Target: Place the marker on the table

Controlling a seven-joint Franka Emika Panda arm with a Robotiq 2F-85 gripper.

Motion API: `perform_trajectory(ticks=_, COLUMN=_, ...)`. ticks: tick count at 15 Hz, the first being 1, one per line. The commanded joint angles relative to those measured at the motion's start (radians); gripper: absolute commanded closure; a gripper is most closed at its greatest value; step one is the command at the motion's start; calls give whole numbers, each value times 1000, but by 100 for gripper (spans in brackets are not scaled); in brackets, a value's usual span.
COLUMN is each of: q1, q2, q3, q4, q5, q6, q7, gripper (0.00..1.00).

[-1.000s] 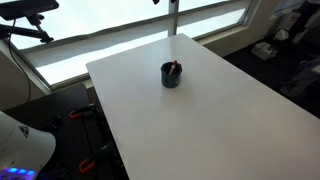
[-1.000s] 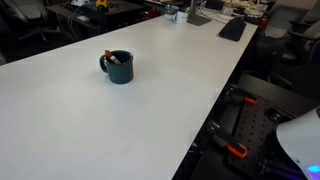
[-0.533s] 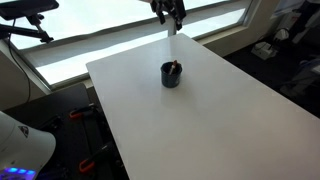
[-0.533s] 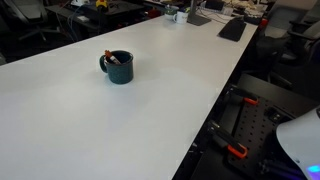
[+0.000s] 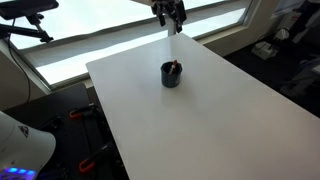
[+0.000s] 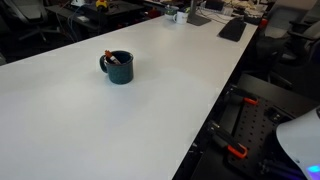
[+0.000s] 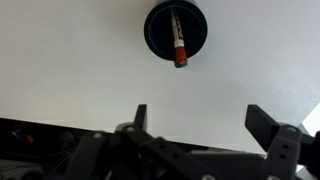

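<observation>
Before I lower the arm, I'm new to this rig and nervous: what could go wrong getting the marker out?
The marker leans inside the cup, only its end past the rim, so the open tool could clip the rim and tip or drag the cup across the table. A shallow pinch on that end may slip and drop the marker back in.

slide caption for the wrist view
Open gripper above a dark round cup holding a reddish-orange marker on the plain white table
</observation>
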Motion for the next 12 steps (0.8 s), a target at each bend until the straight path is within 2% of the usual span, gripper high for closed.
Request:
perform_trajectory(ticks=1, q1=22, q2=42, q3=-16, q4=2, q5=-13, q6=37, q7=12, gripper=0)
perform_trajectory(ticks=6, q1=36, q2=142, q3=-25, q4=17, q5=-4, q6=142, q7=-6, gripper=0)
perform_trajectory(ticks=12, q1=58, q2=214, q3=-50, q4=43, q5=2, q6=122, q7=-6, gripper=0)
